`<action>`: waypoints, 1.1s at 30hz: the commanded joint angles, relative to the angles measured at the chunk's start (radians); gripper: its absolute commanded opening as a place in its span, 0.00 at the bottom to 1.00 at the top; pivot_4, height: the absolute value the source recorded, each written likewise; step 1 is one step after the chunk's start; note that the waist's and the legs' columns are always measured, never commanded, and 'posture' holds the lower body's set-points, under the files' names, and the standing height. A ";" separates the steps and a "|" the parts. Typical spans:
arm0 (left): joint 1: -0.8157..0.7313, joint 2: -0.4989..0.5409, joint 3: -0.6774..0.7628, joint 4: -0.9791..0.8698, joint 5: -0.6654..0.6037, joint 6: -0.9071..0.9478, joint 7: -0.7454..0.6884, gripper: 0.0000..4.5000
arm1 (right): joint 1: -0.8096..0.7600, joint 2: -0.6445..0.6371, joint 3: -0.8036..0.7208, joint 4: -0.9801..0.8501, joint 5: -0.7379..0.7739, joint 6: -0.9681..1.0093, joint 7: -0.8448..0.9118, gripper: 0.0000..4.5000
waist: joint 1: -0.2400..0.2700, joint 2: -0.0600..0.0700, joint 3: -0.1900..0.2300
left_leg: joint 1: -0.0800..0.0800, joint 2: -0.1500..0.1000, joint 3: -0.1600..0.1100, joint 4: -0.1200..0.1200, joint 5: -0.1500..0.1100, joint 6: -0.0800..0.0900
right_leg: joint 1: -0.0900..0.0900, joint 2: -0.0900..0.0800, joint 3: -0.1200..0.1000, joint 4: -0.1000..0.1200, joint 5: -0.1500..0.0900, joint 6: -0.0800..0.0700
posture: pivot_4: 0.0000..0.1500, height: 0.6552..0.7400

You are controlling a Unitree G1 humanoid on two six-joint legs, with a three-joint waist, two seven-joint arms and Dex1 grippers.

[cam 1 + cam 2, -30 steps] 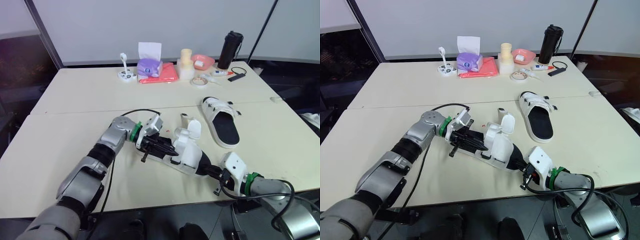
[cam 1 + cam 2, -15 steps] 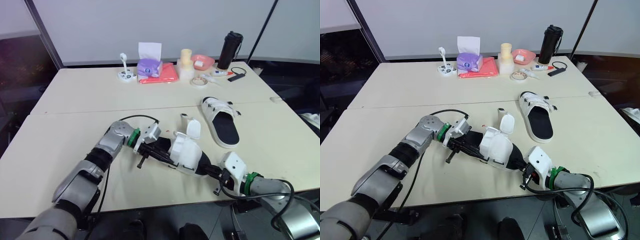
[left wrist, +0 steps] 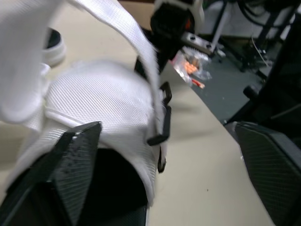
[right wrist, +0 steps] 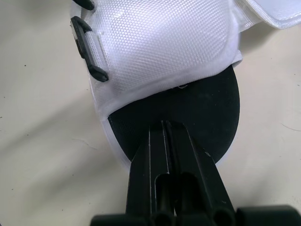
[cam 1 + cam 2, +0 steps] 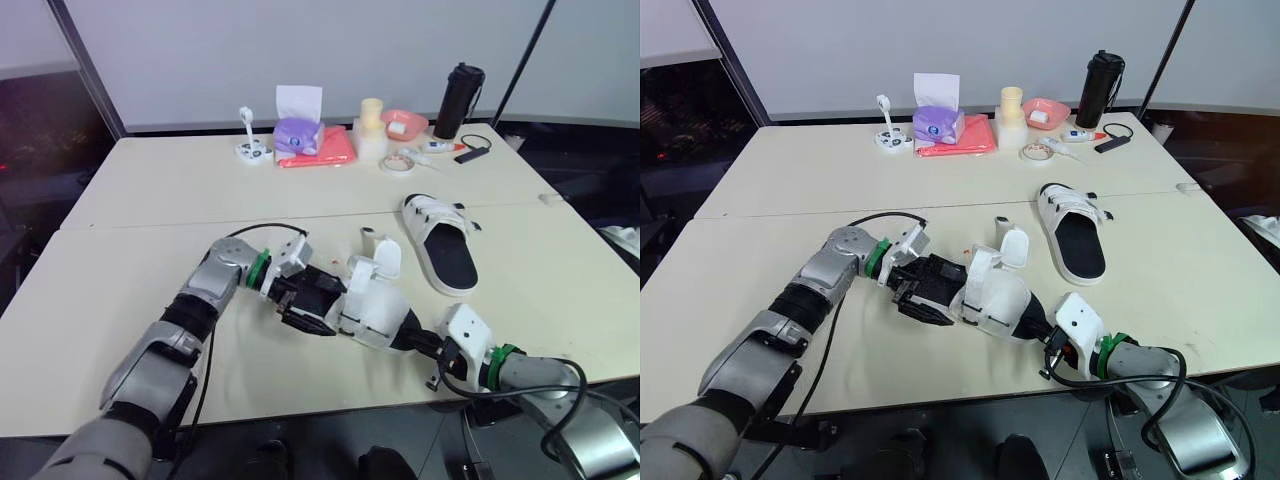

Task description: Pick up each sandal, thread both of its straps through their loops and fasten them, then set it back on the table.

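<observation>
LEFT TO RIGHT: On the near half of the table, the left gripper is spread wide at the heel end of a white sandal, which lies on its black sole between the two arms. The left wrist view shows its fingers far apart, one over the sandal's heel and the other out over bare tabletop, gripping nothing. At the sandal's toe, the right gripper is shut over the sole's front end. The right wrist view shows both of its fingers pressed together over the black footbed. Further right and back, a second sandal lies well apart from both grippers.

In the head views, two straps of the nearer sandal stand up unfastened. The wrist views add the black loops on the side of the upper. In the left wrist view a strap drapes down beside them; whether it passes through cannot be told.
</observation>
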 commanded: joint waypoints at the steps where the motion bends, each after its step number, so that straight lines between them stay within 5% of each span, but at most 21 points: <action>1: 0.038 0.038 0.054 -0.101 -0.026 0.080 -0.002 0.99 | 0.016 0.003 0.032 0.020 -0.012 0.012 0.007 0.00 | -0.001 0.000 0.000 | 0.000 0.000 0.000 0.000 0.000 0.000 | 0.000 0.000 0.000 0.000 0.000 0.000 | 1.00 1.00; 9: 0.224 0.184 0.039 -0.359 -0.097 0.247 -0.007 0.99 | 0.007 0.004 0.038 0.029 -0.011 0.010 0.007 0.00 | 0.003 0.001 0.000 | 0.001 0.001 -0.002 -0.001 0.000 0.000 | 0.000 0.000 0.001 0.000 0.000 0.000 | 1.00 1.00; 21: 0.261 0.029 0.066 -0.270 -0.014 0.148 0.137 0.99 | -0.007 0.003 0.042 0.040 -0.013 0.007 0.010 0.00 | 0.002 0.000 -0.001 | 0.002 0.002 -0.001 -0.001 0.000 0.000 | 0.000 0.000 0.002 0.000 0.000 -0.002 | 1.00 1.00; 33: 0.245 -0.026 0.052 -0.234 0.007 0.138 0.132 0.99 | -0.005 0.006 0.043 0.038 -0.014 0.008 0.005 0.00 | 0.005 0.000 -0.001 | 0.002 0.001 -0.001 0.000 0.000 0.000 | 0.000 0.000 0.002 0.000 0.000 -0.002 | 1.00 1.00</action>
